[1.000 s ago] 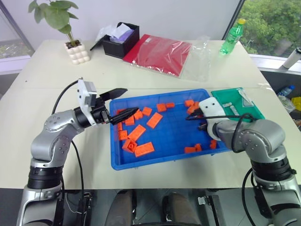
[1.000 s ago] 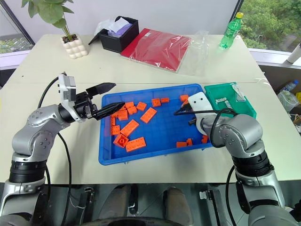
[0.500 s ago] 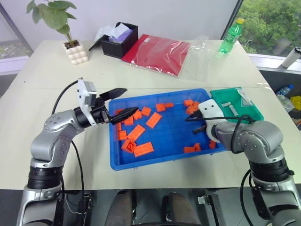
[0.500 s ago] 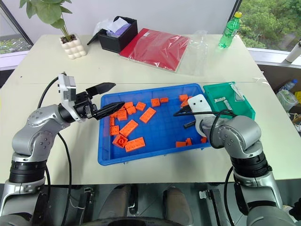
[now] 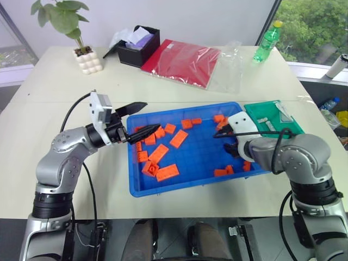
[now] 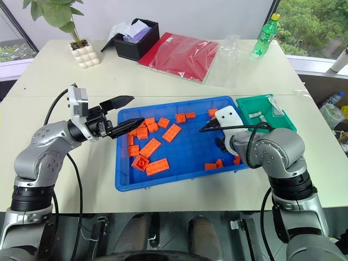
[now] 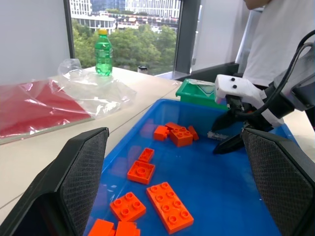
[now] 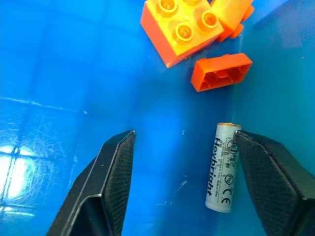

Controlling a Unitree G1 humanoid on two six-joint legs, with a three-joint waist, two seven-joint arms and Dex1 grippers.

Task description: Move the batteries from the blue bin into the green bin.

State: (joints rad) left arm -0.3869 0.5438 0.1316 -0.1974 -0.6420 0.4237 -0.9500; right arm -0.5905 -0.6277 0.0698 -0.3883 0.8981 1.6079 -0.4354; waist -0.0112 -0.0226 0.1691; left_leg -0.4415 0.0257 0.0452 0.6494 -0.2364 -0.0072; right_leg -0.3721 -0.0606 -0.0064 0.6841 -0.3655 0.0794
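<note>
A battery [image 8: 224,167] is seen lying on the blue bin [image 8: 59,73] floor, just inside one finger of the wide-spread right hand [image 8: 184,182].

Cream table [image 5: 49,114] carries blue bin [image 5: 187,182], green bin [image 5: 291,120]

This looks like an office or a test room high up in a building. A big pale cream worktop [image 5: 179,81] stands by tall glass windows [image 5: 312,30], and green trees and city buildings show outside. On the worktop sit a small green plant in a white bumpy pot [image 5: 88,58], a black box stuffed with papers [image 5: 139,48], a red folder in a clear plastic sleeve [image 5: 185,62] and a green plastic drink bottle with a yellow cap [image 5: 268,43]. A person in a white top [image 7: 283,34] stands close by.
</note>
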